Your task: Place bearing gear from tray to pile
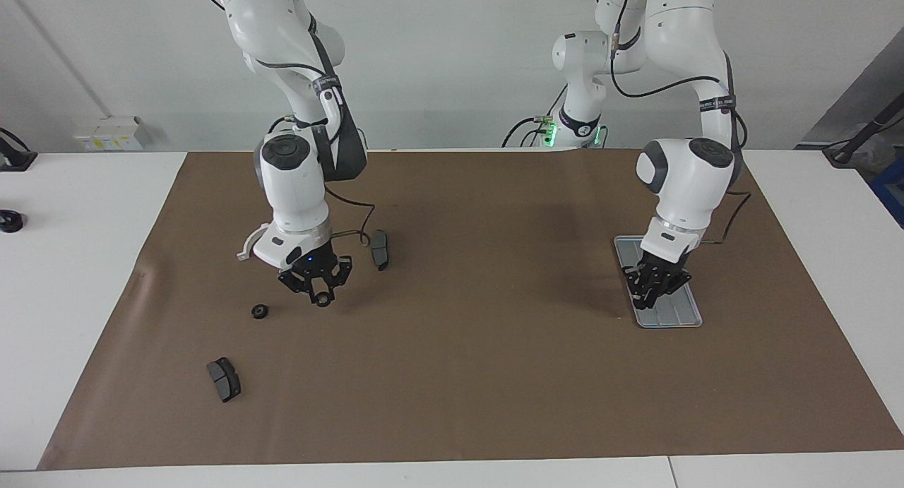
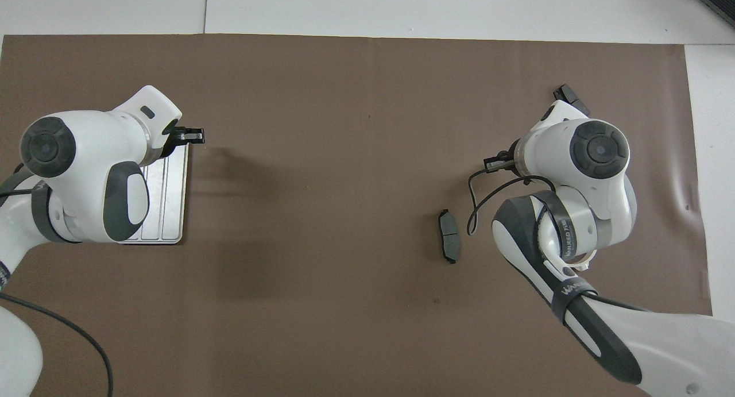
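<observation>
tray lies on the brown mat at the left arm's end, left gripper over it, fingertips partly open, hold unclear. right gripper hangs above the mat clamping a bearing gear. another gear and two brake pads lie nearby.

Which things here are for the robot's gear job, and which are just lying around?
For the job:
- tray, under the partly open left claw
- held bearing gear, gripped in the right claw
- lone bearing gear, on the mat toward the right arm's end

Just lying about:
- brake pad
- second brake pad
- white half-ring bracket
</observation>
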Tool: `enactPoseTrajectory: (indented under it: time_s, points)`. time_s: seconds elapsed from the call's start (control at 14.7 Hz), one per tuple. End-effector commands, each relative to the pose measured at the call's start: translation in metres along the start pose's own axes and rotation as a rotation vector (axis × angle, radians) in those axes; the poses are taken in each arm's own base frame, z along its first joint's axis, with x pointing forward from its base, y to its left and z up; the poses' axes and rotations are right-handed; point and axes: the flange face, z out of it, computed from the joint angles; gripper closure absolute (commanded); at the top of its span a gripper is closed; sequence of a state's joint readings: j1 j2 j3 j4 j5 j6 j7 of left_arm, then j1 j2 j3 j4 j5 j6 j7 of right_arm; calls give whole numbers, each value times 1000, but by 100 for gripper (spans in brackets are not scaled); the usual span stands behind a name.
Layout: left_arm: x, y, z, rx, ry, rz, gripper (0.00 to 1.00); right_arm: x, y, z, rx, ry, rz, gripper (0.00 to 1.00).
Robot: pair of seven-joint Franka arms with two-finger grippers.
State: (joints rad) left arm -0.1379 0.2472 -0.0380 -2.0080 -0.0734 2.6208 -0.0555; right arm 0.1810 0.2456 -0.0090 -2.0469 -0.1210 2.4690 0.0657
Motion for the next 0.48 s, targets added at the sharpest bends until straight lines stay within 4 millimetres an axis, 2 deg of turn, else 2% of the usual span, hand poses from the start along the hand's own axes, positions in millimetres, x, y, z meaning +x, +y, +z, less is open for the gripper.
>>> enactPoseTrajectory:
  time_s: [0.0, 0.07, 0.27, 0.34, 0.41]
  points:
    - [4, 59, 6, -41, 37, -20, 100, -21, 22, 7, 15, -3, -3, 100]
    - [2, 88, 10, -59, 33, -36, 100, -30, 23, 15, 18, -20, 1, 100]
    - [-3, 141, 19, -90, 24, -57, 100, -47, 21, 27, 25, -25, 8, 100]
    - [-2, 156, 26, -99, 26, -71, 100, -48, 24, 27, 24, -25, 14, 93]
    - [3, 172, 32, -116, 48, -90, 100, -48, 26, 27, 24, -29, 17, 56]
